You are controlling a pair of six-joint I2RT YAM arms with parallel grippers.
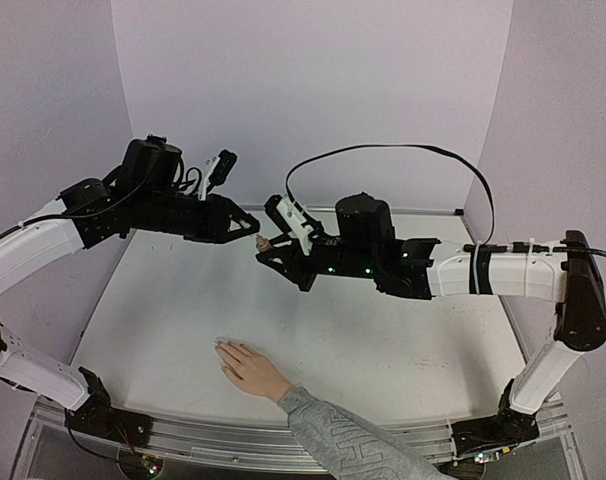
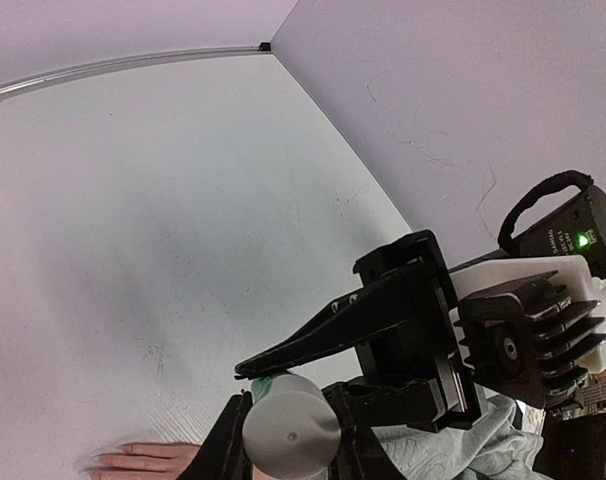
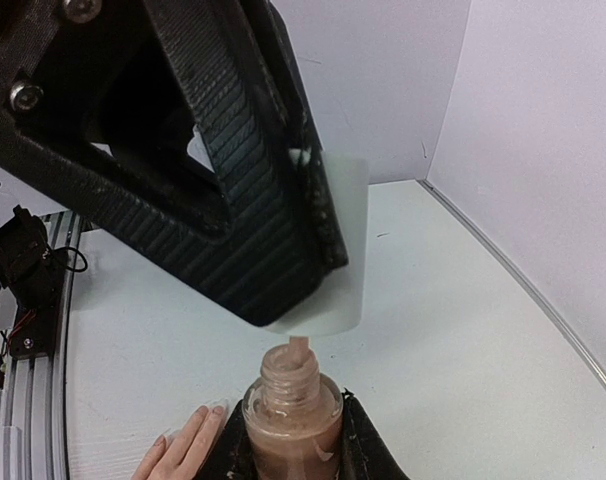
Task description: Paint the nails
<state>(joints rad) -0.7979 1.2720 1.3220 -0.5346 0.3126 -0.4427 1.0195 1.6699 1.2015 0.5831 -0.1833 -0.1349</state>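
Though ribbed — left hand (image 2: pixel 289 445), smooth cylindrical cap (image 3: pixel 338 245)

The bottle (image 3: pixel 291 425) holds pinkish-beige polish, and its cap (image 3: pixel 343 240) is white. The hand (image 1: pixel 245 366) is light-skinned, its sleeve (image 1: pixel 348 445) grey with a geometric pattern. The table (image 1: pixel 383 340) is white.

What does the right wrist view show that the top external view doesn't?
Right wrist only: the open neck of the polish bottle, with the brush stem rising into the white cap. Top external only: the left arm and right arm whole, the grey sleeve and a black cable. Both: the person's hand on the table, and the left claw meeting the right claw.
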